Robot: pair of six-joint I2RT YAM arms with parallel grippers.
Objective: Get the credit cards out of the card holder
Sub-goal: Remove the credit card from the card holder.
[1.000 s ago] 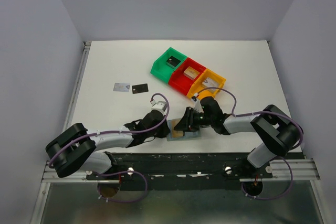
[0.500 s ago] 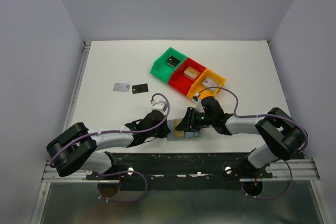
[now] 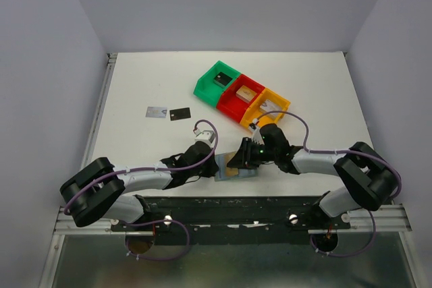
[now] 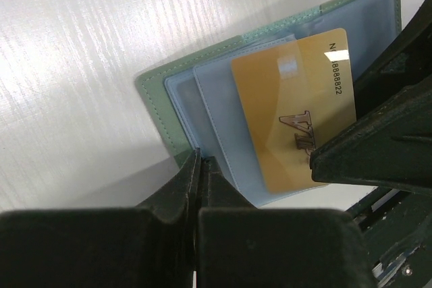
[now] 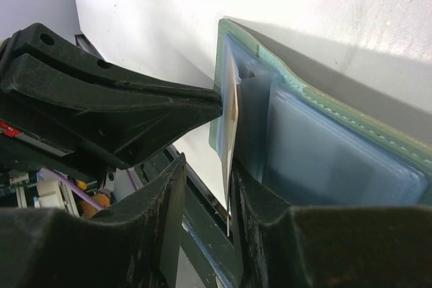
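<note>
The grey-blue card holder [image 3: 241,173] lies open at the near table edge between my grippers. The tan-gold card [image 4: 293,106] sticks halfway out of a clear slot. My left gripper [image 4: 196,164] is shut on the holder's [image 4: 154,92] near-left edge and pins it. My right gripper [image 5: 208,166] is open, with the gold card's thin edge [image 5: 231,123] standing between its jaws, against the right finger and apart from the left one. The silver-grey card [image 3: 156,112] and the black card [image 3: 180,114] lie flat on the table to the far left.
Green [image 3: 216,80], red [image 3: 241,96] and orange [image 3: 270,107] bins stand in a diagonal row behind the grippers, each with a small item inside. The black table rail [image 3: 256,204] runs just below the holder. The left gripper's finger [image 5: 121,112] fills the left of the right wrist view.
The right arm's elbow has drifted slightly to the right. The holder, the gold card and the left gripper stay in place.
</note>
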